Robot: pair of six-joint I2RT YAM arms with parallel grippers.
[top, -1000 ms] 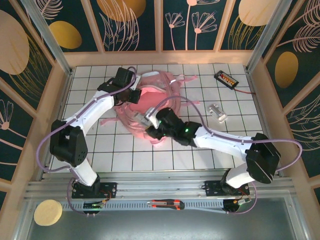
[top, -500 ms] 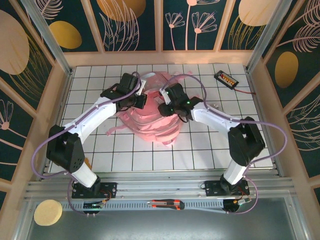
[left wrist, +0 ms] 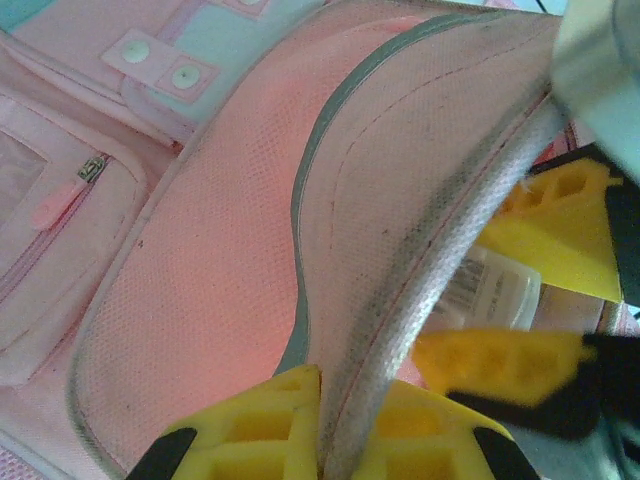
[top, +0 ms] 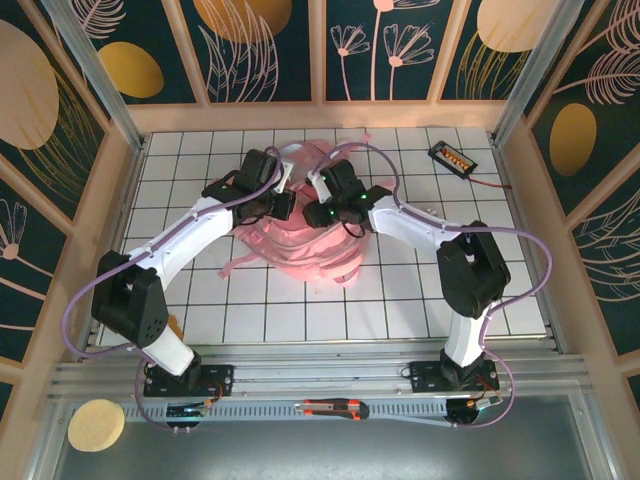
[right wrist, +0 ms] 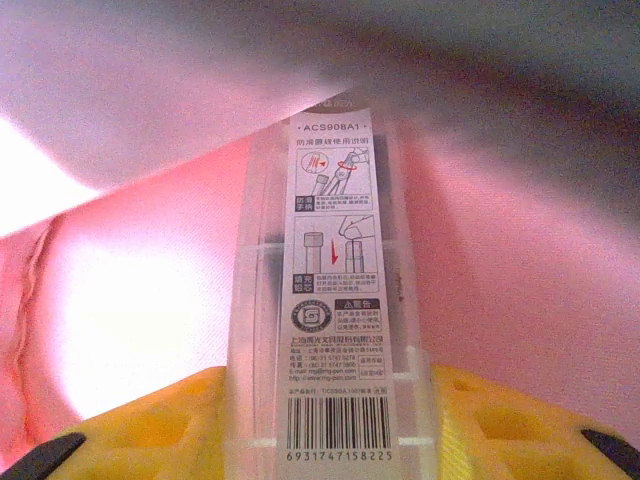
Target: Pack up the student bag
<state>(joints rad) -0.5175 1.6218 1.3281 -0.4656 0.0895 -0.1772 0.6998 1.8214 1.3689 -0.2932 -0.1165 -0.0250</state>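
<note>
At the near rail, off the tiled counter (top: pixel 200 320), lie an orange-and-black utility knife (top: pixel 335 408) and a round yellow pad (top: pixel 95 424), both untouched.

Further in, the student bag (top: pixel 300 250) lies flat at the middle of the counter, toward its far side, with both arms bent in over it. The left claw (left wrist: pixel 328 428) is pressed together on the grey-piped rim of the bag's opening and lifts that flap. Just behind the flap, the right claw (right wrist: pixel 325 435) pinches a clear plastic case (right wrist: pixel 325 300) with a printed label and barcode, and pink fabric surrounds the case on all sides.

That is the change. A second ago the right arm reached low across the bag's near edge with the case over the fabric. It has since swung round to the far side and pushed the case under the raised rim. The left claw has drawn in slightly toward the centre, holding the mouth open. By my judgement the case is inside or nearly so, and letting go is what remains.

At the far right corner sits a small black device with a red lead (top: pixel 452 157), unmoved.
</note>
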